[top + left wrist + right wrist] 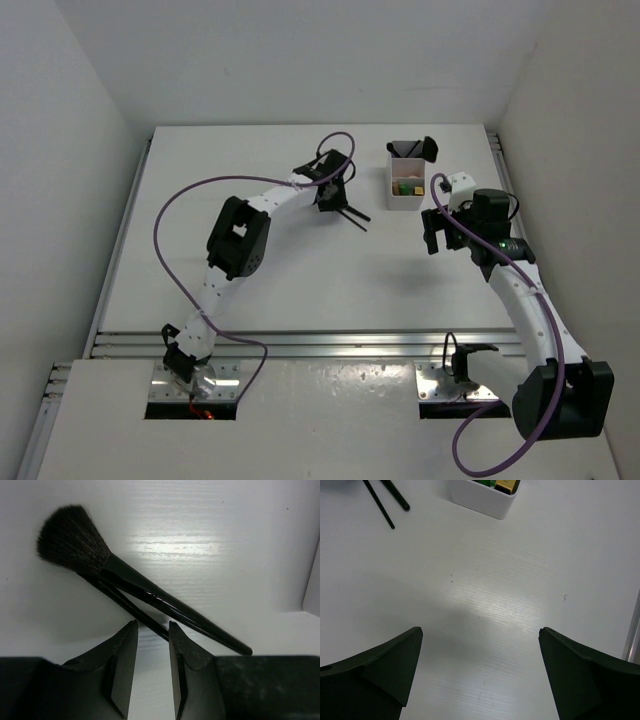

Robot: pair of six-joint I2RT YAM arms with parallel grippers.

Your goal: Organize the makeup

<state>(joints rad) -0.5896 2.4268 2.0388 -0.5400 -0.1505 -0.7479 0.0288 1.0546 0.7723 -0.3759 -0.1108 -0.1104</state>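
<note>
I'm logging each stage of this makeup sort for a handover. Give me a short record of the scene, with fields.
loose items: large black fluffy-headed brush lying across thin black brush
left gripper: narrowly open at the middle of the thin brush's handle, gripping nothing
right gripper: wide open, empty, over bare white table
white compartment box: holds green and gold-brown tubes; black items stand in its far compartment

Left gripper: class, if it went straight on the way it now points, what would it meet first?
Probably the middle of the thinner brush's handle, lying just ahead of the left gripper; the fluffy brush crosses beyond it. Depth is uncertain.
</note>
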